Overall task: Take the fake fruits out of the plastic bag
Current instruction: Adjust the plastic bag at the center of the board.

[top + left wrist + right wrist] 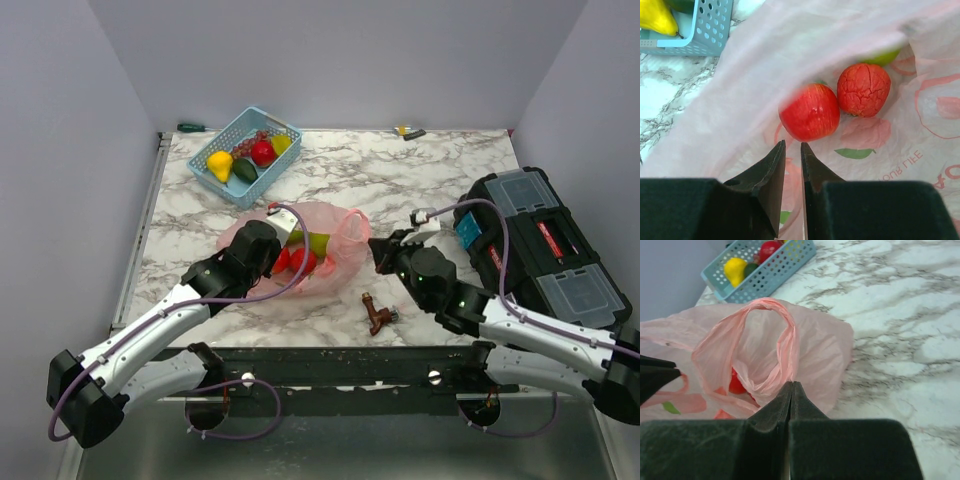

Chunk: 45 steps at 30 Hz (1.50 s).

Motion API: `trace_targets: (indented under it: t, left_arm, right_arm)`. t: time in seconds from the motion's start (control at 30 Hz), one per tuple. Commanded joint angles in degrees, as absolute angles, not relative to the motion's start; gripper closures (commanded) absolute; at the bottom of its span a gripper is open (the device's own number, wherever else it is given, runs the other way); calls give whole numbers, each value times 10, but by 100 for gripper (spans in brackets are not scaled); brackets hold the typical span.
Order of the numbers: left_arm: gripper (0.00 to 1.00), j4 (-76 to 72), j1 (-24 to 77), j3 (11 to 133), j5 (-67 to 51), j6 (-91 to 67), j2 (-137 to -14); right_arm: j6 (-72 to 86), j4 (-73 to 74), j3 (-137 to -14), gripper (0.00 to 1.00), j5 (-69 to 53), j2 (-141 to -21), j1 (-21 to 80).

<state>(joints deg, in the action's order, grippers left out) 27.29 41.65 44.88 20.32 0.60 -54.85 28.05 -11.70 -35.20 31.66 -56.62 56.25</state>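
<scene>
The pink plastic bag (345, 235) lies in the middle of the marble table with its mouth open. Inside it I see a smooth red apple (810, 112), a cracked red fruit (863, 90) and part of a yellow-green fruit (882, 56). My left gripper (792, 143) reaches into the bag mouth just short of the apple, its jaws a narrow gap apart with nothing clamped between them. My right gripper (791, 384) is shut on the bag's loop handle (785, 335) at the bag's right side. Above the table the left gripper (280, 250) and right gripper (375, 250) flank the bag.
A light blue lattice basket (221, 137) at the back left holds several fruits. A black toolbox (540, 245) stands at the right edge. A small brown tap-like piece (378, 315) lies near the front edge. A screwdriver (190, 127) rests by the back wall.
</scene>
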Motion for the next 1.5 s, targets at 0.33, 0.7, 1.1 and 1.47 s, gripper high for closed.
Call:
trace_targets:
  t: [0.33,0.7,1.1,1.47]
  left_arm:
    - [82,292,421,467,194,-15,-551]
    - [82,292,434,469,192,-12,-545]
    - [82,287,433,464,200,-11,-529]
    - [82,298,433,470,204,-20,-550]
  right_arm:
    - [377,92,-253,96,316,-394,564]
    - [207,161,-471,33,43,-467,563]
    - [265,-150,-500,43,-95,-708,569]
    - [328,-215,-348,46,161,-837,622]
